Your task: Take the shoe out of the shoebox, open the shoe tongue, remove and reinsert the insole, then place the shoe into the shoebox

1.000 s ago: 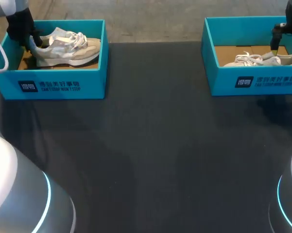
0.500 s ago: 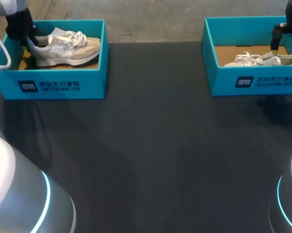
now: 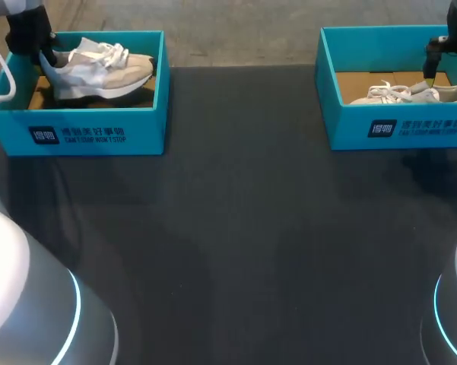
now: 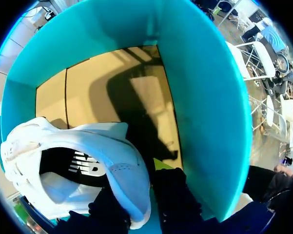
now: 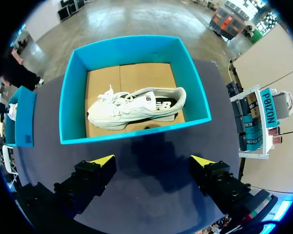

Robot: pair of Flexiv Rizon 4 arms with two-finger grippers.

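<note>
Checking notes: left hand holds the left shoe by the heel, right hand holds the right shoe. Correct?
No: the right hand is open; the right shoe lies in its box, per the right wrist view. The left hand does hold the left shoe.

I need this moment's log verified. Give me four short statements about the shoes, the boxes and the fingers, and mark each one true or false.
1. Two teal boxes sit on the table, the left shoebox and the right shoebox. True.
2. The right gripper has its fingers shut on the white shoe. False: its fingers are wide open and empty, well apart from that shoe.
3. The left gripper holds the beige-and-white shoe by its heel. True.
4. The white shoe lies upside down in the right shoebox. False: it rests on its sole on the box's cardboard floor.
</note>
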